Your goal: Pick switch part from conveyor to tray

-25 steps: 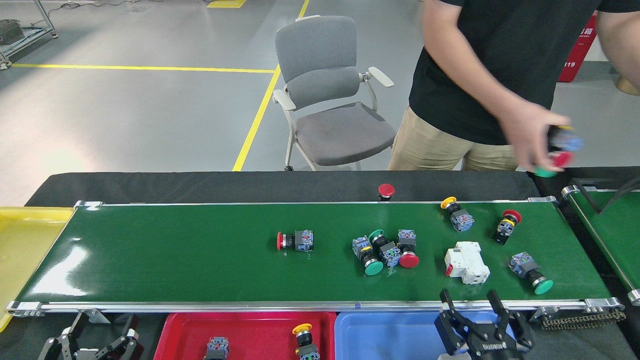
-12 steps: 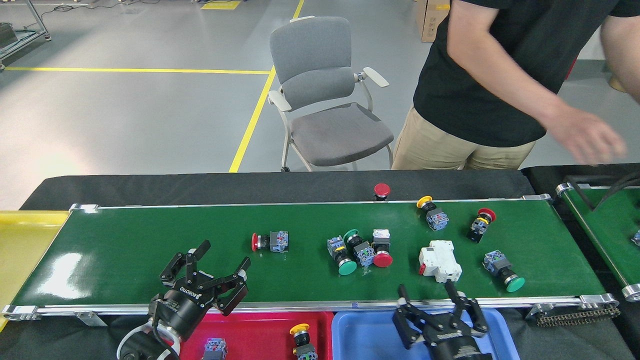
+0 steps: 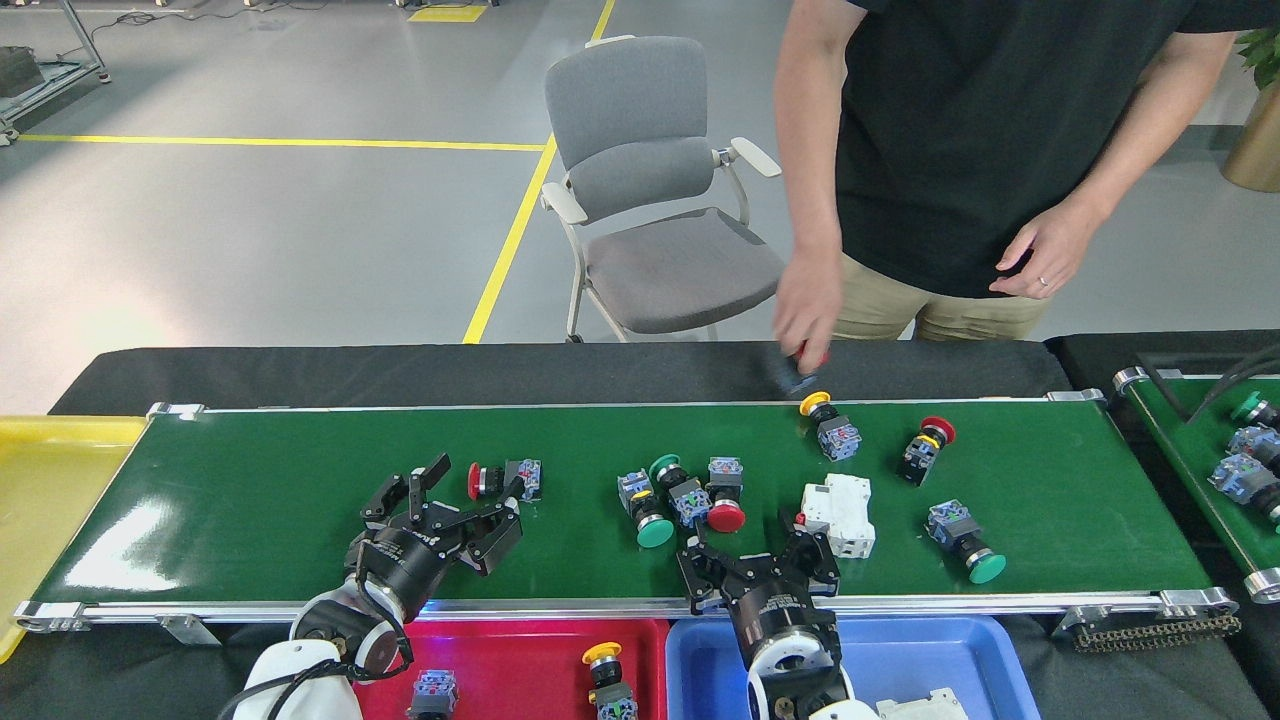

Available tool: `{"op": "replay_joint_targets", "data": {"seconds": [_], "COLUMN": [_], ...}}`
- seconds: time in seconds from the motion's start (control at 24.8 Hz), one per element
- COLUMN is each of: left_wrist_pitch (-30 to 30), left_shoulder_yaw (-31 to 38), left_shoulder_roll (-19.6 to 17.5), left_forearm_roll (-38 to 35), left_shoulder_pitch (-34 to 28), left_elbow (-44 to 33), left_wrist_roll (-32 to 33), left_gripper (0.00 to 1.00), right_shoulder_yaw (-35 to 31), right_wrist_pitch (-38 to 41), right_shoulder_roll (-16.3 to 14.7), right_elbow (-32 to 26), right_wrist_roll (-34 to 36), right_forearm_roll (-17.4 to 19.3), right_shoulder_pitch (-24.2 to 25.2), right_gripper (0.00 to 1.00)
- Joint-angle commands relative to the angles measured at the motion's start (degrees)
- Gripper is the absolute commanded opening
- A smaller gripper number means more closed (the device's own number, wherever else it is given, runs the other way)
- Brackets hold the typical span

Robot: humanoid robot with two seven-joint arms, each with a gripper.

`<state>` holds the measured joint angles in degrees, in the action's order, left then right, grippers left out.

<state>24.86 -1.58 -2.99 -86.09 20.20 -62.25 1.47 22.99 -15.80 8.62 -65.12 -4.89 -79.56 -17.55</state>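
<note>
Several switch parts lie on the dark-green conveyor (image 3: 250, 500). A red-capped switch part (image 3: 505, 480) lies just beyond my open left gripper (image 3: 465, 500), whose fingers reach over the belt's near half. Further right is a cluster of green and red button parts (image 3: 682, 497), then a white breaker (image 3: 838, 512). My open right gripper (image 3: 750, 558) hangs over the belt's near edge, just left of the breaker. Below the belt sit a red tray (image 3: 500, 650) and a blue tray (image 3: 900, 645).
A person stands behind the belt, one hand (image 3: 805, 310) on a red button part at the far edge. More parts (image 3: 925, 448) lie to the right. A yellow tray (image 3: 50, 500) lies at the left end, a second belt (image 3: 1215, 470) at the right. A chair (image 3: 660, 200) stands behind.
The parts have ridden left on the belt. Both grippers have come forward over the belt's near edge. The person's hand has dropped to the red button at the far edge.
</note>
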Motion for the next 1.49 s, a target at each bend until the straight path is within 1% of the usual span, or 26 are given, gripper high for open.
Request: {"op": "replay_joint_targets", "data": {"seconds": [0.0, 0.08, 0.16, 0.2, 0.28, 0.4, 0.48, 0.52, 0.61, 0.65, 0.69, 0.73, 0.77, 0.81, 0.85, 0.89, 0.93, 1.01, 1.05, 1.13, 1.17, 1.25, 1.33, 1.37, 1.45], "left_wrist_pitch": [-0.3, -0.8, -1.0, -1.0, -1.0, -2.1, -3.9, -4.7, -6.7, -7.5, -8.7, -9.9, -11.4, -12.7, -14.1, -15.2, -15.5, -14.8, -13.7, -9.4, -6.0, -1.7, 1.3, 2.7, 7.8], "left_shoulder_yaw": [0.1, 0.1, 0.1, 0.1, 0.1, 0.0, -0.1, -0.1, -0.7, -1.1, -1.8, -2.5, -2.7, -2.8, -2.8, -2.8, -2.8, -2.8, -2.9, -3.2, -3.2, -2.5, -1.7, -1.0, 0.7], "left_shoulder_roll": [-0.2, -0.4, -0.7, -0.7, -0.6, -0.4, -0.4, -0.4, -0.3, -0.3, -0.3, -0.3, -0.3, -0.3, -0.1, -0.1, -0.1, -0.2, -0.5, -1.1, -1.5, -3.8, -6.2, -6.6, -7.3], "left_forearm_roll": [0.0, 0.0, 0.0, 0.0, 0.0, -0.1, -0.1, -0.1, -0.1, 0.0, 0.0, 0.0, 0.0, 0.0, 0.0, 0.0, 0.0, 0.0, 0.0, 0.0, 0.0, 0.4, 0.7, 0.8, 1.2], "left_shoulder_pitch": [1.9, 2.1, 2.0, 2.0, 2.0, 2.0, 2.1, 2.2, 2.8, 3.4, 4.1, 4.8, 5.3, 5.9, 6.4, 6.7, 6.8, 6.5, 5.8, 3.1, 1.0, -4.5, -11.1, -13.7, -19.3], "left_elbow": [1.5, 2.2, 2.4, 2.4, 2.5, 2.5, 2.7, 3.0, 5.0, 5.9, 7.2, 8.5, 9.4, 10.1, 10.7, 11.0, 11.0, 10.8, 10.4, 8.4, 4.3, -3.3, -12.5, -16.6, -23.9], "left_wrist_roll": [-0.6, -0.6, -0.6, -0.6, -0.6, -0.6, -0.6, -0.6, -0.6, -0.6, -0.6, -0.6, -0.6, -0.6, -0.9, -1.7, -2.9, -5.6, -7.7, -10.9, -11.3, -11.3, -11.4, -11.4, -11.4], "left_gripper": [1.00, 1.00, 1.00, 1.00, 1.00, 1.00, 1.00, 1.00, 1.00, 1.00, 1.00, 1.00, 1.00, 1.00, 0.99, 0.95, 0.83, 0.47, 0.26, 0.20, 0.19, 0.17, 0.16, 0.16, 0.17], "right_shoulder_yaw": [0.1, 0.3, 0.4, 0.4, 0.4, 0.4, 0.4, 0.5, 0.7, 0.7, 0.7, 0.7, 0.7, 0.7, 0.8, 0.8, 0.8, 0.8, 0.7, 0.5, -0.1, -2.9, -8.0, -10.6, -16.6], "right_wrist_pitch": [1.0, 4.1, 6.6, 6.7, 8.0, 11.1, 13.3, 15.1, 21.5, 24.4, 28.5, 32.4, 35.3, 36.3, 35.9, 36.1, 36.1, 36.2, 36.2, 35.7, 35.3, 33.6, 31.5, 31.1, 28.0], "right_shoulder_roll": [0.4, 0.3, -0.2, -0.2, -0.4, -0.8, -2.1, -2.8, -5.1, -6.0, -6.9, -7.3, -7.3, -7.0, -6.2, -5.5, -4.7, -4.7, -4.8, -4.2, -4.1, -4.0, -4.0, -3.9, -3.9], "right_elbow": [3.0, 3.5, 3.1, 2.8, 0.6, -4.0, -8.7, -11.9, -20.5, -23.4, -26.8, -28.9, -29.4, -29.3, -29.3, -29.3, -29.3, -29.3, -29.3, -29.3, -29.5, -30.2, -31.6, -31.6, -31.7], "right_wrist_roll": [0.1, 0.0, 0.2, 0.2, 0.3, 0.2, 0.0, -0.1, -1.2, -1.6, -1.8, -1.8, -2.0, -2.3, -2.9, -3.8, -4.5, -5.0, -5.4, -7.1, -7.2, -7.1, -6.6, -5.9, -3.7], "right_forearm_roll": [2.0, 4.2, 4.7, 4.7, 4.7, 4.7, 4.7, 4.7, 4.7, 4.7, 4.7, 4.7, 4.5, 4.3, 4.3, 4.4, 4.4, 4.5, 4.6, 4.7, 4.8, 4.8, 4.8, 4.8, 4.8], "right_shoulder_pitch": [-3.1, -3.9, -3.8, -3.7, -3.1, -1.0, 1.5, 3.5, 10.2, 12.8, 16.6, 19.1, 20.8, 21.4, 21.6, 21.6, 21.5, 21.3, 21.1, 20.7, 20.2, 19.3, 18.6, 17.9, 17.4], "right_gripper": [0.63, 0.50, 0.38, 0.36, 0.29, 0.27, 0.27, 0.27, 0.28, 0.28, 0.29, 0.35, 0.42, 0.62, 0.92, 0.98, 0.98, 0.98, 0.98, 0.98, 0.98, 0.98, 0.98, 0.98, 0.97]}}
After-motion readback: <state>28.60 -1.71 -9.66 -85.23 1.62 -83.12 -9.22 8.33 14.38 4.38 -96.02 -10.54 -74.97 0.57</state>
